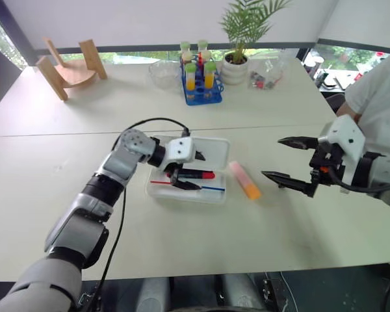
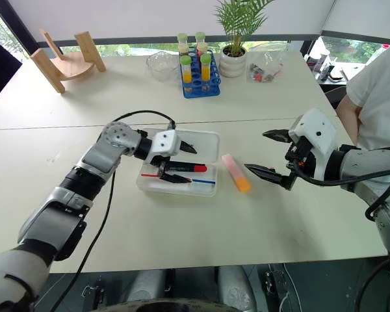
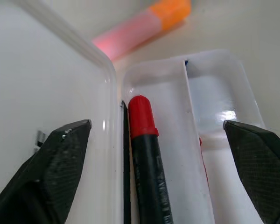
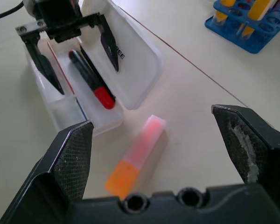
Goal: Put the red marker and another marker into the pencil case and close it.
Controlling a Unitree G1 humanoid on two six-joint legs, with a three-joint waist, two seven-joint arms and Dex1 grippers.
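The white pencil case (image 1: pixel 211 146) lies open at the table's middle, lid folded back. The red marker (image 1: pixel 201 175), dark with a red cap, lies in its tray (image 3: pixel 163 98). My left gripper (image 1: pixel 200 173) hangs open just over the tray, one finger on each side of the marker and neither touching it. The other marker (image 1: pixel 244 179), pale pink with an orange end, lies flat on the table just right of the case. To its right my right gripper (image 1: pixel 272 157) stands open and empty above the table. The right wrist view shows the pink marker (image 4: pixel 137 156) between its fingers, with the case (image 4: pixel 135 60) beyond it.
At the back stand a blue rack of tubes (image 1: pixel 200 81), a potted plant (image 1: pixel 237 58), a clear bowl (image 1: pixel 164 73) and a clear bag (image 1: pixel 266 75). A wooden stand (image 1: pixel 68 68) is back left. A person in white (image 1: pixel 377 97) is at the right edge.
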